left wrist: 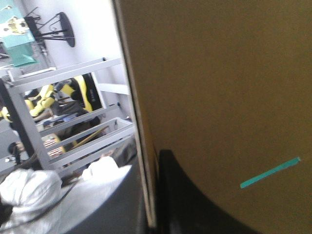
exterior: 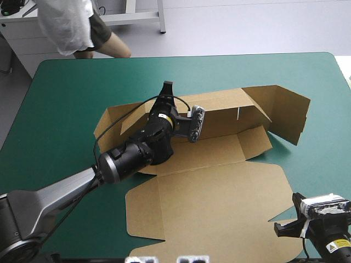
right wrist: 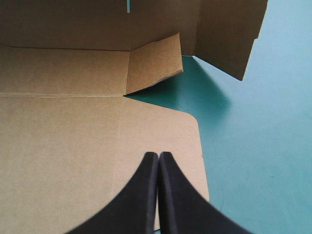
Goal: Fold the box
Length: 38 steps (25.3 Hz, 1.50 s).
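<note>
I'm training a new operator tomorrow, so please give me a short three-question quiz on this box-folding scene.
1. True or false: the flat-cut brown cardboard box lies entirely flat on the teal-green table cover.
2. Which gripper is clamped on a raised wall of the box? A) left gripper B) right gripper C) both
3. Fill in: the right gripper's black fingers are ___.
Key: 1 false, its far walls stand raised; 2 A; 3 shut.

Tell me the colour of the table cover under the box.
Plain teal-green, no pattern. The table cover shows best in the high view, around the brown box.
</note>
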{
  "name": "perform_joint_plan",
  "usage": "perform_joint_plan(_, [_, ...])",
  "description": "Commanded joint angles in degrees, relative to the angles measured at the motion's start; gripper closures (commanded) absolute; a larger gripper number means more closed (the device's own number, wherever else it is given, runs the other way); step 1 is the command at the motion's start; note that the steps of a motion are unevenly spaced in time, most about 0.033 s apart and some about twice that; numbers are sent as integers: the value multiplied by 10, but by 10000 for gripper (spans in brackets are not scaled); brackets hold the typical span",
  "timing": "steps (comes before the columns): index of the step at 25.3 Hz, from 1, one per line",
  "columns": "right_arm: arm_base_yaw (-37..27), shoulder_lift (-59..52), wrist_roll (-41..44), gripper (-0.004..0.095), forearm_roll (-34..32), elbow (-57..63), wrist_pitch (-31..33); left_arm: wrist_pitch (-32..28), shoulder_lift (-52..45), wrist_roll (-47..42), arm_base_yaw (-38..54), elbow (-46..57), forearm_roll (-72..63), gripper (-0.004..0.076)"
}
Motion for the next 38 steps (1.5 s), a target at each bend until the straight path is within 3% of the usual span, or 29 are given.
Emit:
perform_joint_plan(1, [1, 9, -5, 922, 6, -16, -41, -54, -53, -95, -19, 76, 130, 732])
perform_joint_plan(5, [1, 9, -5, 922, 6, -16, -41, -91, -98, -245, -20, 163, 275, 732])
perform_joint_plan(9, [1, 9, -5, 922, 6, -16, -41, -93, -133, -309, -18, 207, 355, 732])
perform_joint_plan(16, [1, 9, -5, 922, 6, -16, -40, -154, -139, -316, 2, 208, 346, 732])
perform_joint_plan(27, [1, 10, -2, 922, 0, -38, -40, -156, -139, -319, 32, 208, 344, 732])
perform_joint_plan(29, [1, 17, 18, 922, -25, -63, -35, -156, -139, -319, 32, 208, 344, 732])
perform_joint_plan(31, [1, 45, 34, 922, -51, -95, -26, -156, -139, -316, 32, 208, 344, 732])
perform_joint_plan(38, [1, 264, 18, 922, -32, -251, -7, -141, -139, -333, 32, 208, 312, 732])
